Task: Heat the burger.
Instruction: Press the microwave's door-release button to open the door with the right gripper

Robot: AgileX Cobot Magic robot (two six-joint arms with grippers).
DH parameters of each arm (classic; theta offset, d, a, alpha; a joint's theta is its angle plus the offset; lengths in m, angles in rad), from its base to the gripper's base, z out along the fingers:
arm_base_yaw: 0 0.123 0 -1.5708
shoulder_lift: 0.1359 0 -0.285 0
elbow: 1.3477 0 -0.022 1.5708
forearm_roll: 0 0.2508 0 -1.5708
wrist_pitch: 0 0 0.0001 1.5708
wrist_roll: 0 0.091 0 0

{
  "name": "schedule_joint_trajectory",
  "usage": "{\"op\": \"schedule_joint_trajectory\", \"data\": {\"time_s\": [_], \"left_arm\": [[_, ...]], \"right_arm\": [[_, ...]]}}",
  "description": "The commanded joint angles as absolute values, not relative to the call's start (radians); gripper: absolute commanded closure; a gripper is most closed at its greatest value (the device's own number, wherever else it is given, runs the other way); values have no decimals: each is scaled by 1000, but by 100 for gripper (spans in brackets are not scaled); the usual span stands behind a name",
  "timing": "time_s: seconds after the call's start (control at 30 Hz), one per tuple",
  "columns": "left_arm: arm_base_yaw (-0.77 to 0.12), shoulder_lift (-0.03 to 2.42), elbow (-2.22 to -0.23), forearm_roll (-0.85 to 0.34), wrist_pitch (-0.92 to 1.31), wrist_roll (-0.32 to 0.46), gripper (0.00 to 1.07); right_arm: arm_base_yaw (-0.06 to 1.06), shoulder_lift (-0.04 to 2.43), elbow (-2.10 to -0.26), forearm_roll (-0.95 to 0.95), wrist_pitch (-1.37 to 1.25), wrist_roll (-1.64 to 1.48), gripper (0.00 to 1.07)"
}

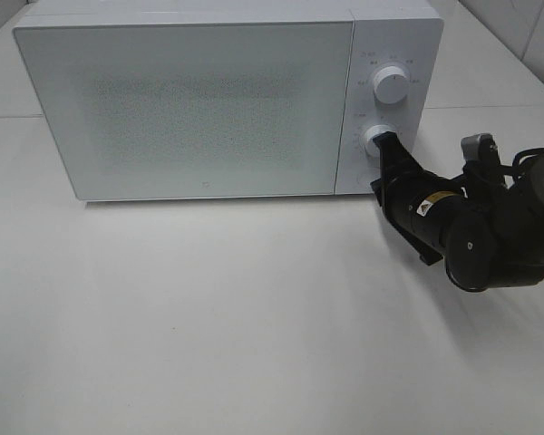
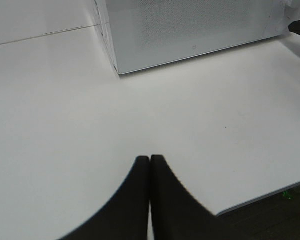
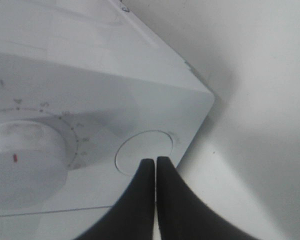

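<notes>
Both my grippers are clenched empty: right gripper [image 3: 155, 162] at the microwave's [image 1: 401, 45] round button [image 3: 144, 147], left gripper [image 2: 150, 159] by the worktop's [image 2: 65, 125] edge. No burger shows, perhaps behind the frosted door [image 1: 190, 100]. Pushing here could pop that door — or slide the microwave back.

Fingers pressed together on right hand [image 1: 386, 141], arm extended forward; left hand [image 2: 150, 160] likewise closed.

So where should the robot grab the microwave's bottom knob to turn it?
By its round rim: the lower knob sticks straight out from the microwave, so come straight at it from the front, one finger on each side. The right gripper is shut and would need opening first.
</notes>
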State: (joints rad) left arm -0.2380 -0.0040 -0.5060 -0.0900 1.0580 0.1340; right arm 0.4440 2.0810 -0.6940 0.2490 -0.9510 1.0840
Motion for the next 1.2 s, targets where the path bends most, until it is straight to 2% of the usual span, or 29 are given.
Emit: {"op": "schedule_joint_trajectory", "data": {"time_s": [0.03,0.47,0.97,1.2], "left_arm": [[-235,-25,-502,-98,1042,129,106],[-235,-25,-502,-98,1042,129,106],[-235,-25,-502,-98,1042,129,106],[-235,-25,-502,-98,1042,129,106]], "right_arm": [[442,2086,-722,198,-977,1076,107],[442,2086,-750,308,-959,1007,107],[442,2086,-783,257,-936,990,107],[442,2086,-791,289,-939,933,107]]}}
